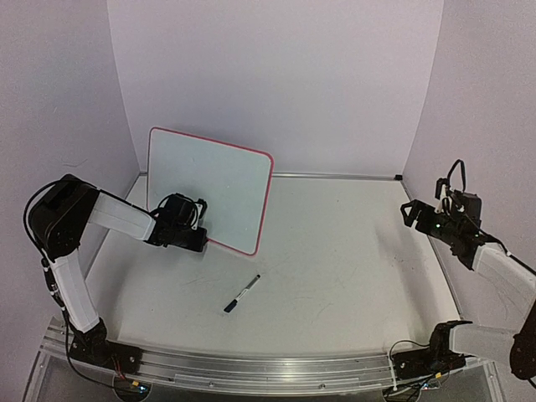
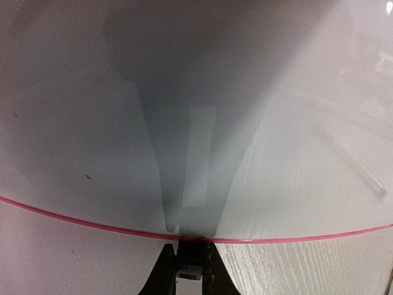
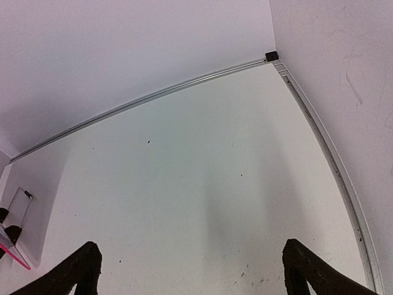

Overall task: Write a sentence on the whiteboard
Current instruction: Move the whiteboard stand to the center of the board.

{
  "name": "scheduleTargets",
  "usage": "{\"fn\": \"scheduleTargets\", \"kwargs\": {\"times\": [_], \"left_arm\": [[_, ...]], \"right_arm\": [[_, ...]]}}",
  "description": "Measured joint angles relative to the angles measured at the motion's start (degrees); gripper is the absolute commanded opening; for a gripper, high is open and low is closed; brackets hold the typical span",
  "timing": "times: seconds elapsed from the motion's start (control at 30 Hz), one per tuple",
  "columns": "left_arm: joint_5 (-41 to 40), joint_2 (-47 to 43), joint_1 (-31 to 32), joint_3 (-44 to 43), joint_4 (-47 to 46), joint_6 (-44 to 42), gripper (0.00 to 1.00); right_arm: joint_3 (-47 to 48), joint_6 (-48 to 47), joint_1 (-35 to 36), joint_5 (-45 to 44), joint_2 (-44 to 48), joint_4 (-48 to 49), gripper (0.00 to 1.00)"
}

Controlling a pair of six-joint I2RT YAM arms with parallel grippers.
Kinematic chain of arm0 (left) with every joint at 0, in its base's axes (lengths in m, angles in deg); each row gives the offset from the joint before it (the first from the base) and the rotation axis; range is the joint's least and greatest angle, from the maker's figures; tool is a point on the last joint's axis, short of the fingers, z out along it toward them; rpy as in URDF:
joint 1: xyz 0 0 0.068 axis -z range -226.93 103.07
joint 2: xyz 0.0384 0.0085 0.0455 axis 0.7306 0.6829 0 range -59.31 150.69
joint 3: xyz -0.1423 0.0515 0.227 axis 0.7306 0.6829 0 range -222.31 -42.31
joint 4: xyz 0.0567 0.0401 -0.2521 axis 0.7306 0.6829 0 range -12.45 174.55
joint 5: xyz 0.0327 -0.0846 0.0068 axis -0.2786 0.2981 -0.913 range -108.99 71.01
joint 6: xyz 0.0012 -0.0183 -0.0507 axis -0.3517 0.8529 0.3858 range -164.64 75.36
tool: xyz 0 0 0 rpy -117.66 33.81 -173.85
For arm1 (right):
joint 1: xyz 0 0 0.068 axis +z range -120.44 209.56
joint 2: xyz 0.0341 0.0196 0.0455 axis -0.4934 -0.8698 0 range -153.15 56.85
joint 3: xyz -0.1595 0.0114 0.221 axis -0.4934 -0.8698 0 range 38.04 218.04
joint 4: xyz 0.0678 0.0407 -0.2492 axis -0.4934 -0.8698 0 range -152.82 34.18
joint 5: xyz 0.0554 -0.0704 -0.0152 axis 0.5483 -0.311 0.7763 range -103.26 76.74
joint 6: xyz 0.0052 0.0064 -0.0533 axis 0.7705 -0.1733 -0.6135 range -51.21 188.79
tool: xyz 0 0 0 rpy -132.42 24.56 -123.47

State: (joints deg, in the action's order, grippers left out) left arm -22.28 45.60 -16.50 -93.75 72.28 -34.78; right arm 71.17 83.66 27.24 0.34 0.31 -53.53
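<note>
Whiteboard (image 1: 209, 180) upright in grip of left end effector (image 1: 201, 239); right end effector (image 3: 187, 270) wide.

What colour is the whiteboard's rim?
Red. The whiteboard rim shows best in the top external view.

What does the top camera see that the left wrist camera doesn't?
Only the top view shows the marker pen lying on the table, and the right arm. Only the left wrist view shows, up close, the left jaws pinching the whiteboard's red rim, and a tiny dark speck on its face. Both show the whiteboard, with no writing visible.
</note>
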Motion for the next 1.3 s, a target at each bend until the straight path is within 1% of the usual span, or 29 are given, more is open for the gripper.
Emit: {"fn": "scheduleTargets", "kwargs": {"times": [0.1,0.2,0.4,0.63,0.87,1.0,1.13,1.2,1.3], "left_arm": [[0.26,0.4,0.44,0.0,-1.13,1.41,0.01],[-0.43,0.71,1.28,0.0,-1.78,3.34,0.0],[-7.92,3.81,6.55,-3.33,-1.77,11.73,0.0],[-16.97,11.44,15.78,-14.28,2.31,24.05,0.0],[-19.57,20.16,24.4,-28.19,7.0,31.83,0.0],[-21.02,23.8,27.47,-34.49,10.23,35.15,0.0],[-22.1,25.14,28.58,-36.87,11.92,37.2,0.0],[-22.38,25.41,28.67,-37.6,12.86,37.97,0.02],[-22.37,25.48,28.68,-37.73,12.89,38.17,0.16]], "right_arm": [[0.0,0.0,0.0,0.0,0.03,-0.2,0.98],[0.0,0.0,0.0,-0.02,0.05,-0.23,0.98],[0.0,0.0,0.0,-0.28,0.09,-0.25,0.98],[-0.08,0.25,0.0,-0.08,0.16,-0.18,0.98],[-1.69,0.61,0.02,0.92,0.38,0.24,0.98],[-2.32,0.66,0.02,1.1,0.72,0.24,0.98],[-2.34,0.66,0.04,1.86,0.76,0.48,0.98],[-2.34,0.66,0.17,2.91,0.51,0.8,0.98],[-2.29,0.69,0.97,5.11,-1.04,1.36,0.98]]}}
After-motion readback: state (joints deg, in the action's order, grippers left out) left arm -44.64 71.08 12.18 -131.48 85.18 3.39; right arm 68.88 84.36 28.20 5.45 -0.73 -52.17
